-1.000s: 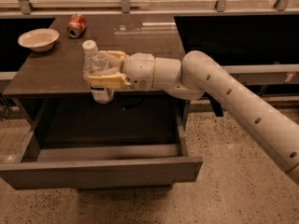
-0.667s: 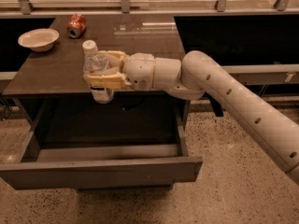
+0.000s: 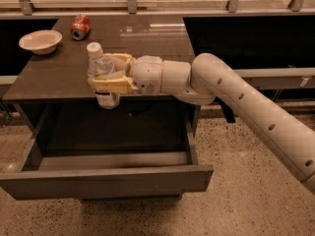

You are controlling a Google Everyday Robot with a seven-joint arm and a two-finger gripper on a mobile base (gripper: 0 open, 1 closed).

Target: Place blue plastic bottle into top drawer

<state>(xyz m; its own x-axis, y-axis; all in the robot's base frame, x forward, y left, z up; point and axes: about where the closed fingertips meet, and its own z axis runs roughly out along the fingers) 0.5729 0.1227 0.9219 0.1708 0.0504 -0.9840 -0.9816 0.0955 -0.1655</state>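
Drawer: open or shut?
Open. The drawer is pulled out from under the table, its interior exposed. The gripper holds the bottle upright at the table's front edge, above the drawer, not inside.

table [image 3: 152, 41]: dark brown | rear left: 1 white bowl [image 3: 40, 41], 1 red can [image 3: 80, 26] | tool [image 3: 102, 73]: over front edge

Arm outstretched; hand [image 3: 104, 73] level, fingers [image 3: 112, 84] closed around blue plastic bottle [image 3: 98, 59].
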